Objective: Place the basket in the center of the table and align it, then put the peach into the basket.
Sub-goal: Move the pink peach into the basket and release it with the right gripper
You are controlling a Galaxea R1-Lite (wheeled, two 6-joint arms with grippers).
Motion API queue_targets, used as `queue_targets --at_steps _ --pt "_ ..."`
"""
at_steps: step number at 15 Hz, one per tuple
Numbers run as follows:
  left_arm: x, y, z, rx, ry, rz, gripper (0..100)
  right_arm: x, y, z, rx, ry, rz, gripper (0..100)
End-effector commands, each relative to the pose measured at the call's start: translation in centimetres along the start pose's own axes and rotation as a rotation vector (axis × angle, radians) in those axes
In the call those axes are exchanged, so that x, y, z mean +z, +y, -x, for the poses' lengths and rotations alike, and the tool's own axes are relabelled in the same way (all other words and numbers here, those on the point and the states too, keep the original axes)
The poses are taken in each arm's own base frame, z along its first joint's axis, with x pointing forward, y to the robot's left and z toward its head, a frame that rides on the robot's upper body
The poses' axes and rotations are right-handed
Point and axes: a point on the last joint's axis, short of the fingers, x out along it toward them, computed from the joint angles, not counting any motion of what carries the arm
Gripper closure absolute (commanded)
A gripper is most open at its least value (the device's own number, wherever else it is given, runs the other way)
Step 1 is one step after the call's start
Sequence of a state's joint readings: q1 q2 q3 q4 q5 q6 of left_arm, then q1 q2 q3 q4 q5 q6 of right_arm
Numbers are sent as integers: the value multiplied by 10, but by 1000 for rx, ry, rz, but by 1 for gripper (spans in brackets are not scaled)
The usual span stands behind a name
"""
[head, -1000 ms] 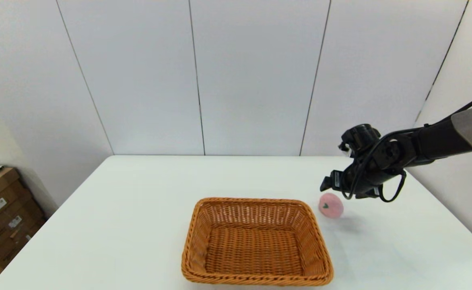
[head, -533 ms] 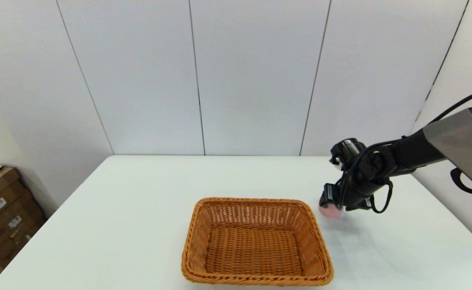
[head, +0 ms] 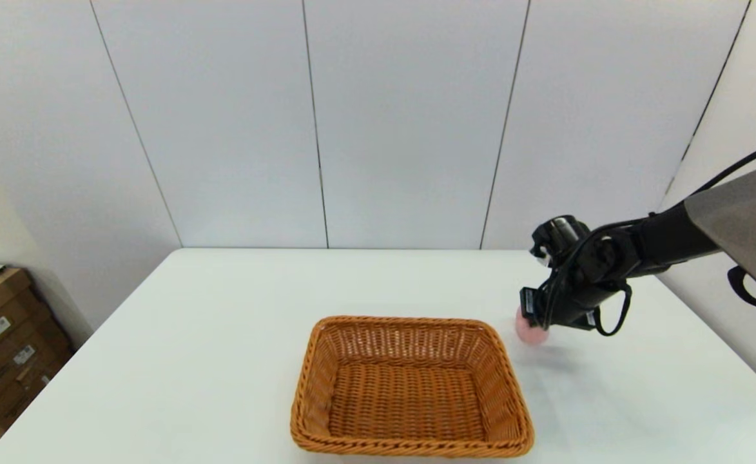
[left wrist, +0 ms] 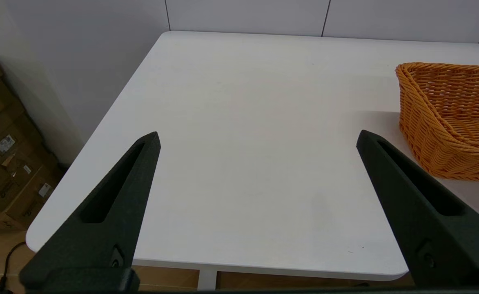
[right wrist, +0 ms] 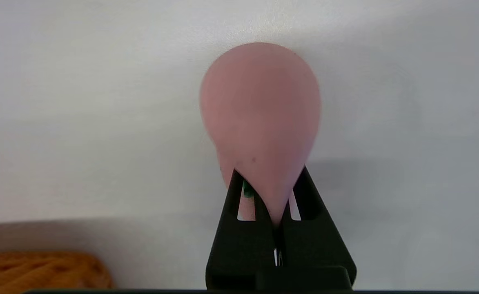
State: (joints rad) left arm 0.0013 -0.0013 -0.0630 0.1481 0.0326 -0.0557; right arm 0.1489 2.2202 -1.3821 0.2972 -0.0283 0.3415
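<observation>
I have the right claw [head: 528, 320] clenched on the peach [right wrist: 259, 118], squeezing it, just off the basket's [head: 410, 385] far right corner. My left claw [left wrist: 257, 141] hangs released left of the basket.

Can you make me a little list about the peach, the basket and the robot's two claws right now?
peach: pale pink, pinched in the right claw, beside the basket's right far corner
right claw: shut on the peach, squashing it to a point
basket: orange-brown wicker, nothing inside, on the table near the front edge
left claw: open, holding nothing, off to the basket's left
table: white
</observation>
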Motion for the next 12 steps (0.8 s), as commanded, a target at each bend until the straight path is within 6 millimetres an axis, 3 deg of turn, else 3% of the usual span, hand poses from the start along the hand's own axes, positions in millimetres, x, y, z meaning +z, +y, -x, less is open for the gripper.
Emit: queue_targets --at_steps 1,4,6,9,12 --pt "0 0 0 0 1 1 0 6 -1 81 53 -113 0 100" --pt "0 0 0 1 0 1 0 -10 9 137 147 -118 34 100" --pt "0 0 0 1 0 3 0 -24 25 158 187 -116 89 100" --pt "0 0 0 3 0 4 0 -48 61 163 237 -64 187 100" --pt "0 0 0 3 0 4 0 -68 96 148 264 2 287 100"
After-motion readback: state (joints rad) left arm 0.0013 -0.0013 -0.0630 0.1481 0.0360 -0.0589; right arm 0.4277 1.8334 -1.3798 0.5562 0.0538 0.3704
